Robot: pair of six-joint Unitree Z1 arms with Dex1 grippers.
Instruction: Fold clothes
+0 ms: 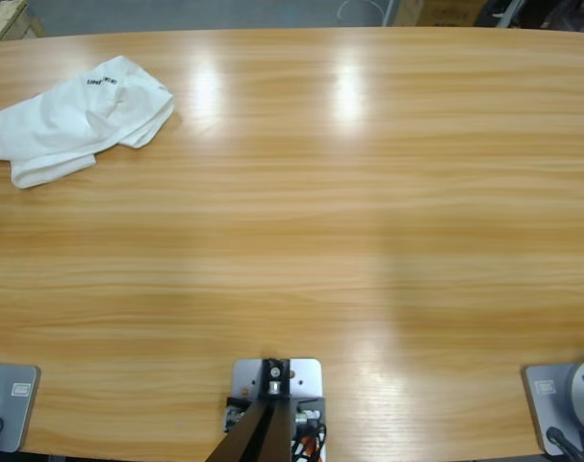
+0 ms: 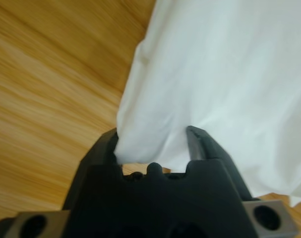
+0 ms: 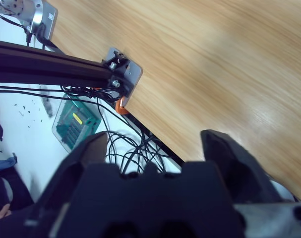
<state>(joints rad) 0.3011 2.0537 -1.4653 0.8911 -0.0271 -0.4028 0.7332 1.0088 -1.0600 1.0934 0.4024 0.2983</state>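
White T-shirt (image 1: pixel 75 115): one item, crumpled in a loose heap at the far left corner of the desk (image 1: pixel 349 221), dark lettering showing near its upper edge. A small dark tip shows at the picture's left edge against the cloth in the high view; what it is cannot be told from there.

Left gripper (image 2: pixel 155 141): seen along its jaws, which stand a moderate way apart with a fold of the white fabric hanging down between them; cloth touches the inner faces, so the jaws grasp the shirt.

Right gripper (image 3: pixel 152 146): jaws spread wide, released, nothing between them. It hangs past the desk's edge, over a tangle of black cables (image 3: pixel 125 148) and a green box (image 3: pixel 76 126) on the floor.
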